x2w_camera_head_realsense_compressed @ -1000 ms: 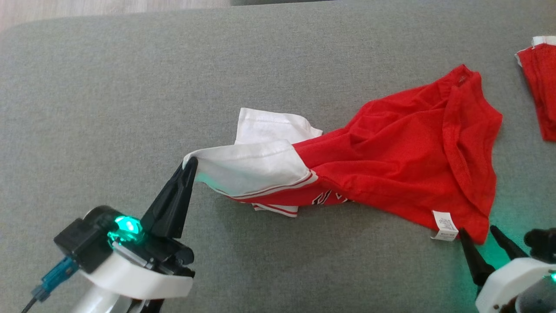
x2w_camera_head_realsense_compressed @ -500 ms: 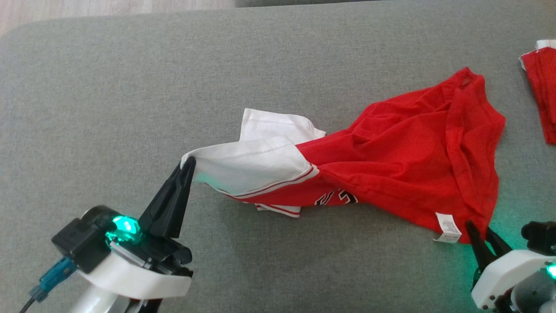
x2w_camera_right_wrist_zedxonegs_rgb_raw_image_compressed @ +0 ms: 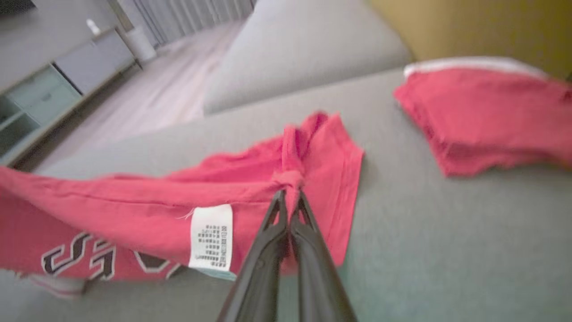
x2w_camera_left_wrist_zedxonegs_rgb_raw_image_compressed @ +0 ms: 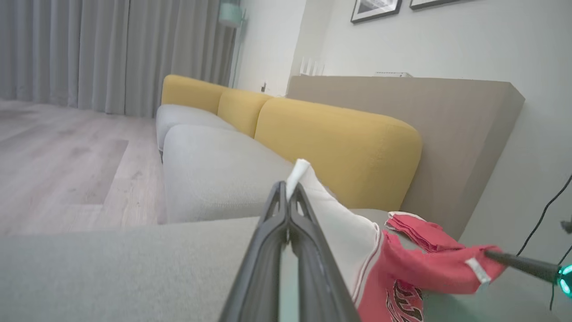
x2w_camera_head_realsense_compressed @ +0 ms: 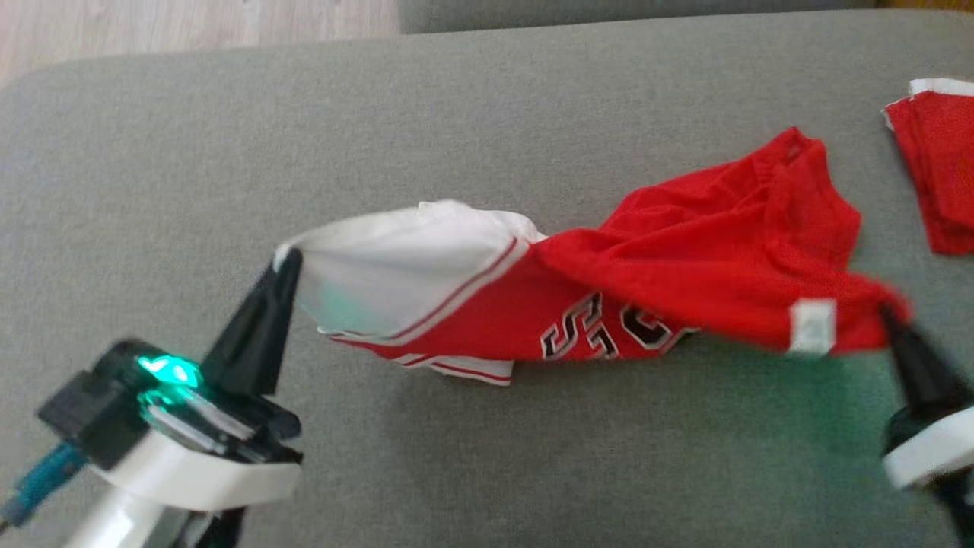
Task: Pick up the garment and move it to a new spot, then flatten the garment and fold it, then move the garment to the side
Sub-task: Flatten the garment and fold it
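garment (x2w_camera_head_realsense_compressed: pixel 647 251) is gripped at both ends: white sleeve end is clamped by left gripper (x2w_camera_head_realsense_compressed: pixel 285 262), red corner nr the label (x2w_camera_head_realsense_compressed: pixel 812 326) by right gripper (x2w_camera_head_realsense_compressed: pixel 890 316). it's strung btwn them, partly raised off grey cushion (x2w_camera_head_realsense_compressed: pixel 487 114). pickup judged underway; relocating, flattening, folding, moving aside not yet done.

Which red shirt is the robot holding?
The stretched-out jersey with white end and lettering, pinched by left gripper and right gripper. The folded red garment lies untouched.
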Available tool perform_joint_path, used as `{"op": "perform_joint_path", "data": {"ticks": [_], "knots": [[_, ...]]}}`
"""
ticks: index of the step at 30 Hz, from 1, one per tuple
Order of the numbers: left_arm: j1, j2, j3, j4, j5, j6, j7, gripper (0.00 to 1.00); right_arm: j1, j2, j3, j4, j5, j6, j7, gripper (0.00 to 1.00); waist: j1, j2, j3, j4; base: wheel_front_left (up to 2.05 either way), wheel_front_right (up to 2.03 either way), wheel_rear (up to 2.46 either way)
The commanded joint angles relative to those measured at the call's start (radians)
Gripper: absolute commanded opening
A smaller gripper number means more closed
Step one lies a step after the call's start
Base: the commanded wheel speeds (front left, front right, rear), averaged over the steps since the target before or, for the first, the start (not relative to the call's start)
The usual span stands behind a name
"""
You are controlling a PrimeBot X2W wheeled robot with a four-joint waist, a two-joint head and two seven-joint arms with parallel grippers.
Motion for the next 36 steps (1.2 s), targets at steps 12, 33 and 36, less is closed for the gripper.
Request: {"op": "perform_joint_path", "data": {"ticks": [12, 33, 36], "knots": [[-0.462, 0.228, 0.154, -0.193, 0.008, -0.032, 0.159, 0.00, -0.438, -0.324, -0.118, -0.305, 0.116, -0.001, 0.137, 0.00, 0.0000, 0.0000, -0.004, -0.038, 0.00, 0.00, 0.00], [-1.602, 0.050, -0.114, 0.726, 0.107, -0.042, 0.009, 0.00, -1.658, -0.204, 0.398, 0.557, -0.245, -0.001, -0.153, 0.00, 0.0000, 0.0000, 0.374, 0.017, 0.00, 0.00, 0.00], [-1.654, 0.019, -0.095, 0.756, 0.150, -0.042, -0.012, 0.00, -1.712, -0.205, 0.410, 0.638, -0.299, -0.001, -0.244, 0.00, 0.0000, 0.0000, 0.401, 0.028, 0.00, 0.00, 0.00]]}}
